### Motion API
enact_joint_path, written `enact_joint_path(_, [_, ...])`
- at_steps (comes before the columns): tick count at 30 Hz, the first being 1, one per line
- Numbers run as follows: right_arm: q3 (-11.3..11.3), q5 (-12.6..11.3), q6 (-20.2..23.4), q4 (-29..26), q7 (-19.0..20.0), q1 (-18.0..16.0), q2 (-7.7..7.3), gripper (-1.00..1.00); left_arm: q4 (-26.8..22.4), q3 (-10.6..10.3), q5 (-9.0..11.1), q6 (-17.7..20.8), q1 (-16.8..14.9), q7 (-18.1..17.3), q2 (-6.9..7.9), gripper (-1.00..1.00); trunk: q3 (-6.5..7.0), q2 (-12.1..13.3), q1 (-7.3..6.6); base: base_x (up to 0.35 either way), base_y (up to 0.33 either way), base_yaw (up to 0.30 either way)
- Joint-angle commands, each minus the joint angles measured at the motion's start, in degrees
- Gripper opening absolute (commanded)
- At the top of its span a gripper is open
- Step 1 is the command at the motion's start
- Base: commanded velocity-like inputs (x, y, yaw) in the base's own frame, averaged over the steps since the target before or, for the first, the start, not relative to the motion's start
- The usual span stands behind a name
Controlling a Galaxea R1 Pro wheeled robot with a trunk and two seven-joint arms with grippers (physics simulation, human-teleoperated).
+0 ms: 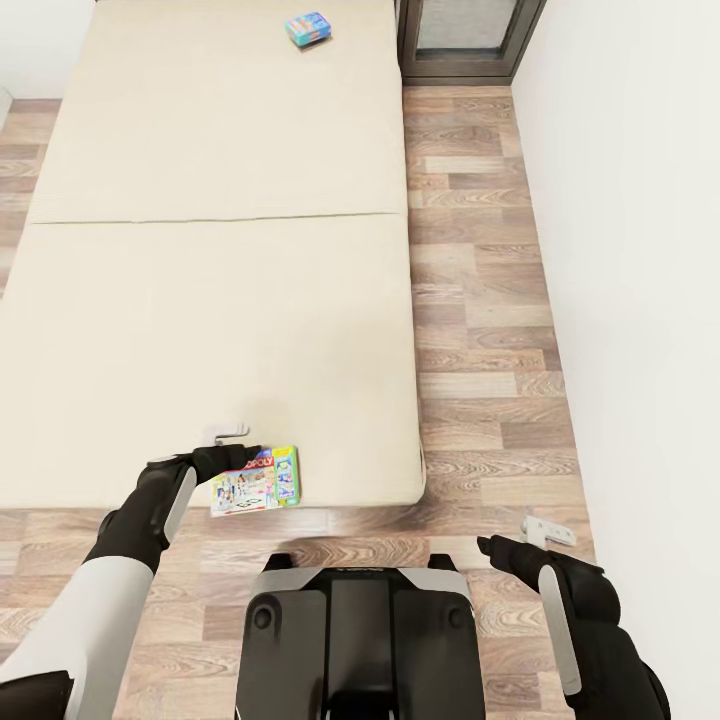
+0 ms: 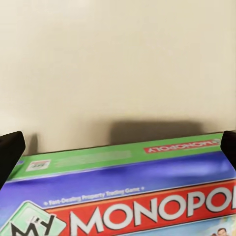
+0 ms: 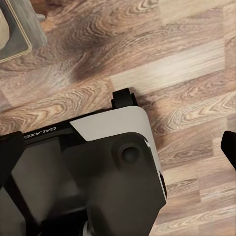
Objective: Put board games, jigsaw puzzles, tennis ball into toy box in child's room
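Observation:
A green-edged board game (image 1: pixel 257 483) with a blue and red Monopoly cover lies flat at the near edge of the bed (image 1: pixel 200 300). My left gripper (image 1: pixel 238 445) hovers open at the box's far left corner. In the left wrist view its dark fingertips (image 2: pixel 10 152) stand wide apart, with the Monopoly box (image 2: pixel 128 196) just below them. A bright blue board game (image 1: pixel 308 28) lies far up the beige mattress near the head end. My right gripper (image 1: pixel 520 540) is open over the wood floor, right of my base, holding nothing. The table, toy box, puzzles and tennis ball are out of view.
My dark base (image 1: pixel 365 630) stands on the floor at the bed's near edge. A strip of plank floor (image 1: pixel 480 300) runs between the bed and the white wall (image 1: pixel 640 300). A dark-framed unit (image 1: pixel 468 40) stands at the far end.

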Motion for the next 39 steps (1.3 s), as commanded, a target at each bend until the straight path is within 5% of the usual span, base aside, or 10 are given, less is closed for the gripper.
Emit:
enact_joint_path(1, [-0.1,-0.3,0.2,-0.1,-0.2,0.0,0.04,1.00,-0.1,0.1,0.0,0.4,0.0,-0.3,-0.02,1.00,-0.06,-0.1,0.03,-0.047,0.000,0.000])
enact_joint_path(39, [0.0,-0.3,0.2,-0.1,-0.2,0.0,0.13,1.00,-0.1,0.1,0.0,0.3,0.0,-0.4,-0.02,1.00,-0.06,-0.1,0.03,-0.034,0.000,0.000])
